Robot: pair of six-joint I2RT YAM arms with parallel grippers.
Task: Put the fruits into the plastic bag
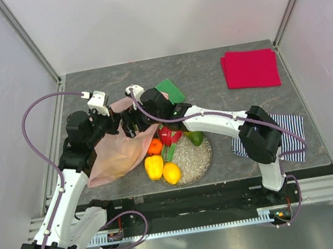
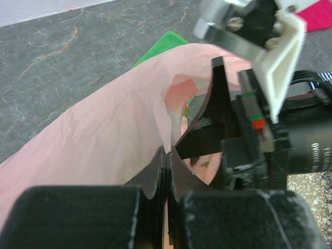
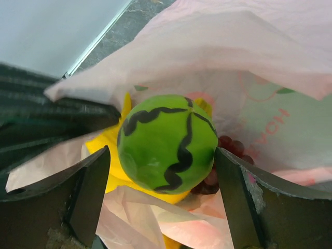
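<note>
plastic bag: thin, translucent pink film, crinkled
toy watermelon: smooth, glossy green plastic
tabletop: matt grey, stone-veined
red cloth: matt fabric

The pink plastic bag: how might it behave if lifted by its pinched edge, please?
Probably floppy: the pink plastic bag is thin, creased film draped from the left claw. Its mouth would likely sag closed if released. It looks light, so easily dragged.

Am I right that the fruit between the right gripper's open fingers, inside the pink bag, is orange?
No: the right wrist view shows the fruit between the right gripper's open fingers, inside the pink bag, is green with black stripes.
</note>
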